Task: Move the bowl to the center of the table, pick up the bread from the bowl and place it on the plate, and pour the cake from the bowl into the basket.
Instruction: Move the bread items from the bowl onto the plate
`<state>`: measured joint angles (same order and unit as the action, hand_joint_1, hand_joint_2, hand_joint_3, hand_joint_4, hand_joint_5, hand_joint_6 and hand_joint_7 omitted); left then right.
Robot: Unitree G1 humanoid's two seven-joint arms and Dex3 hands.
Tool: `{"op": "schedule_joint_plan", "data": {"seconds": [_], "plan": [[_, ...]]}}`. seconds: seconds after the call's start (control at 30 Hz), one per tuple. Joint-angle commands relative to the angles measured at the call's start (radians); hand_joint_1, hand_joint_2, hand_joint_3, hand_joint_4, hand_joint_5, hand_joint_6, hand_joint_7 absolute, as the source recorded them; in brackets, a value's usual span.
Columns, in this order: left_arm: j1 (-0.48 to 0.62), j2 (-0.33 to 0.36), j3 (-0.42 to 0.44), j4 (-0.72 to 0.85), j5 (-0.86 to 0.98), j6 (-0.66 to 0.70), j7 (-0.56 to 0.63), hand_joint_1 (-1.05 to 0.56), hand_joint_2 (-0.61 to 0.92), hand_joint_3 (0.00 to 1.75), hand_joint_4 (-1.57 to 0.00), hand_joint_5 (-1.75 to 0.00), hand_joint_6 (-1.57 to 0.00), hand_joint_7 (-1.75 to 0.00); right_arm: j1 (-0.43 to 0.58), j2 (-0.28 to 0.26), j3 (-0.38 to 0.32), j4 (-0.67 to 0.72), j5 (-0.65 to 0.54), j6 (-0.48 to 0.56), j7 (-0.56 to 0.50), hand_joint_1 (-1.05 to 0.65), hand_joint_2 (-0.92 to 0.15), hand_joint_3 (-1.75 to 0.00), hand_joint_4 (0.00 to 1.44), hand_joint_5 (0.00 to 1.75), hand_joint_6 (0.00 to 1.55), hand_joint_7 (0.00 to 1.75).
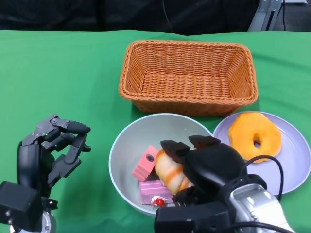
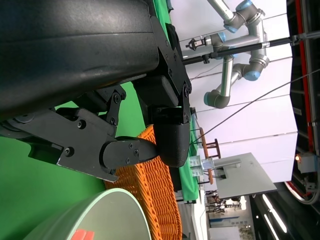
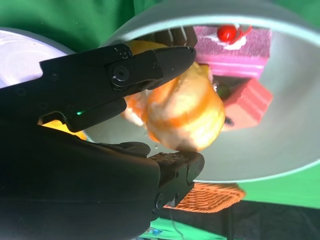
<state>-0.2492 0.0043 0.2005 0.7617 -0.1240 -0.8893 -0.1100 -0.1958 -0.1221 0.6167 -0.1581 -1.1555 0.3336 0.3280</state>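
The right hand (image 1: 201, 162) grips the bread (image 3: 187, 112) inside the bowl (image 1: 124, 145), left of the plate (image 1: 296, 155); the left hand (image 1: 51, 148) hovers empty, fingers closed.

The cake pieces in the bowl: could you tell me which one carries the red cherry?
The darker pink cake at the bowl's near rim, beside the right hand, has the cherry; the lighter, salmon-pink piece has none.
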Motion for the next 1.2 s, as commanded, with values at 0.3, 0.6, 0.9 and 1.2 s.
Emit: {"op": "schedule_joint_plan", "data": {"seconds": [0.3,0.6,0.9,1.2], "plan": [[0.037,0.012,-0.002,-0.047,0.021,0.001,0.027,-0.10,0.66,0.80,-0.80,-1.48,-0.86,-1.06,-0.037,0.004,0.054,0.133,-0.081,0.011,-0.064,-0.68,-0.92,-0.03,0.15,0.02,0.19,0.01],[0.036,0.008,-0.002,-0.046,0.022,-0.004,0.031,-0.09,0.63,0.86,-0.82,-1.49,-0.88,-1.06,-0.093,0.017,0.031,0.268,0.010,-0.026,-0.131,-0.51,-0.92,-0.04,0.49,0.13,0.31,0.03],[0.033,0.015,-0.003,-0.035,0.027,-0.016,0.027,-0.08,0.64,0.85,-0.80,-1.49,-0.87,-1.07,-0.121,0.008,0.012,0.377,0.108,-0.131,-0.277,-0.33,-0.86,0.00,0.89,0.65,0.89,0.04],[0.033,0.017,-0.002,-0.033,0.024,-0.012,0.024,-0.10,0.65,0.82,-0.81,-1.48,-0.87,-1.06,-0.121,0.013,-0.027,0.451,0.229,-0.243,-0.422,-0.27,-0.91,-0.01,0.75,1.30,1.14,0.05]]}}
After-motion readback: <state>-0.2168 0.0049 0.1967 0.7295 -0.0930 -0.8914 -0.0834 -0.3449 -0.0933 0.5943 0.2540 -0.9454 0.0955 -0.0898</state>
